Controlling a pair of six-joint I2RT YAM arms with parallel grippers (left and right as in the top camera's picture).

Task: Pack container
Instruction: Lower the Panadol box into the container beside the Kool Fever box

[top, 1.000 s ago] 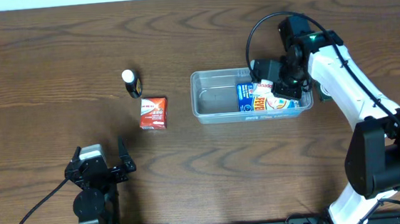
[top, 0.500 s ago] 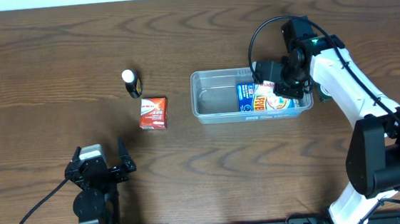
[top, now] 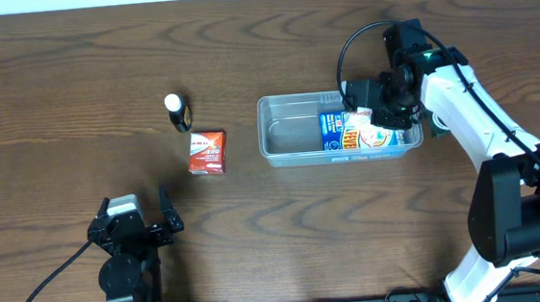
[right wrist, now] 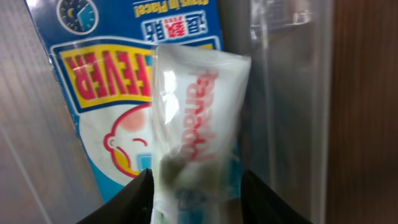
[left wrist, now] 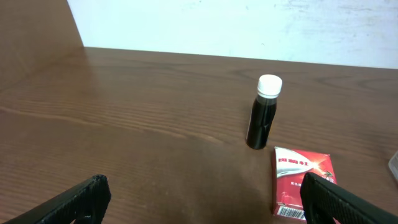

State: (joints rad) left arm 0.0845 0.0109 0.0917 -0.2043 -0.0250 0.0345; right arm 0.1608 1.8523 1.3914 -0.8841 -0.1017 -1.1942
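The clear plastic container (top: 290, 154) stands right of the table's centre. A blue fever-patch box (top: 338, 131) lies in its right half and also shows in the right wrist view (right wrist: 93, 81). My right gripper (top: 375, 114) is over the container's right end, partly open around a white packet with red lettering (right wrist: 199, 112), which lies on the blue box. A red box (top: 207, 152) and a small dark bottle with a white cap (top: 178, 112) stand on the table left of the container. My left gripper (left wrist: 205, 205) is open and empty, low near the front edge, facing the red box (left wrist: 303, 180) and the bottle (left wrist: 263, 112).
The container's clear right wall (right wrist: 292, 93) is just right of the packet, with bare wooden table (right wrist: 367, 112) beyond it. The container's left half holds nothing. A white wall (left wrist: 249, 25) runs behind the table's far edge.
My right gripper has shifted slightly toward the far side over the container's right end, with the white packet loose between its open fingers. The left arm has not moved.
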